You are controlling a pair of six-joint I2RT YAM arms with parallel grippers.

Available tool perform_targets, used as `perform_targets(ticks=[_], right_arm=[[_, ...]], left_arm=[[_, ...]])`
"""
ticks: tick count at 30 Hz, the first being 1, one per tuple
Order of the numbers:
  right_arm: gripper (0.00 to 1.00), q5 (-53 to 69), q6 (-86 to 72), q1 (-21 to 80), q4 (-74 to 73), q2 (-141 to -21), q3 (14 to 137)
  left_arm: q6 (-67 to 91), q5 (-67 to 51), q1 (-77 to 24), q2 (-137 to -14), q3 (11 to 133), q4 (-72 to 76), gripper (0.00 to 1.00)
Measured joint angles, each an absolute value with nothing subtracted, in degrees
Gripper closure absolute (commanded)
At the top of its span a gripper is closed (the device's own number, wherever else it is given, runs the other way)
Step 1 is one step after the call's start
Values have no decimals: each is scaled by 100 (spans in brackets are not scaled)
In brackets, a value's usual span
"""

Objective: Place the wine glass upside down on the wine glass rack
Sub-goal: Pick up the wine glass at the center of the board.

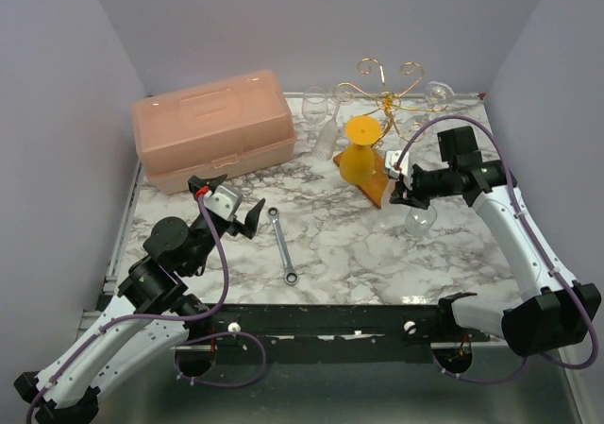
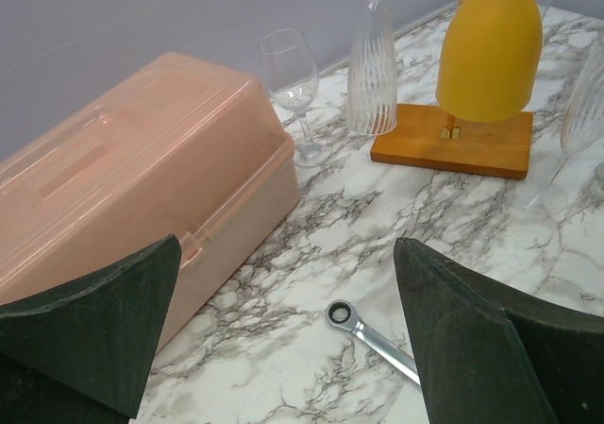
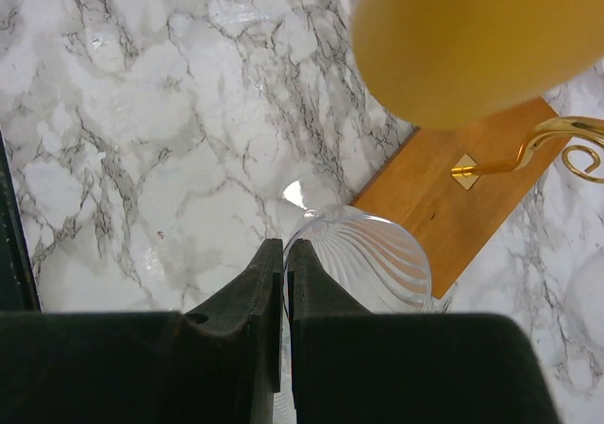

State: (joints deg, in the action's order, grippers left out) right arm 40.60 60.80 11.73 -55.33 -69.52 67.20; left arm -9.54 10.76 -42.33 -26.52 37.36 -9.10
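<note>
My right gripper is shut on a clear ribbed wine glass, whose bowl hangs just off the marble beside the rack's base. In the right wrist view the fingertips pinch the wall of the wine glass. The wine glass rack is gold wire with curled arms on an orange-brown base. A yellow glass hangs upside down over that base. My left gripper is open over bare marble at the front left, with nothing between its fingers.
A pink plastic toolbox fills the back left. A ratchet wrench lies on the table's middle. A clear wine glass stands left of the rack, a tall ribbed flute hangs upside down from its left arm, and another clear glass is at its right arm.
</note>
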Motion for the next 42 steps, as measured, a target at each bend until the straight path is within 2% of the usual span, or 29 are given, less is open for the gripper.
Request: perform_targets(ticks=[22,32,37,42], right_arm=[[100,4066,5983,1286,-5544,-6987,6720],[100,4451,5658,1317,-5686,-6956,6722],[100,4917,5221,1319,-5725,-6810,6720],[100,5518,4687,1319,-5736,-6582,6626]], left_arm=[[-954,1074,-4211,-2652,3736,-910,2],[-895,1050,-4206,-2652,3736,-910,2],[-375,773,-4167,-2652,3736,-910,1],[1212,69,-4163,-2652,3573,-617,2]])
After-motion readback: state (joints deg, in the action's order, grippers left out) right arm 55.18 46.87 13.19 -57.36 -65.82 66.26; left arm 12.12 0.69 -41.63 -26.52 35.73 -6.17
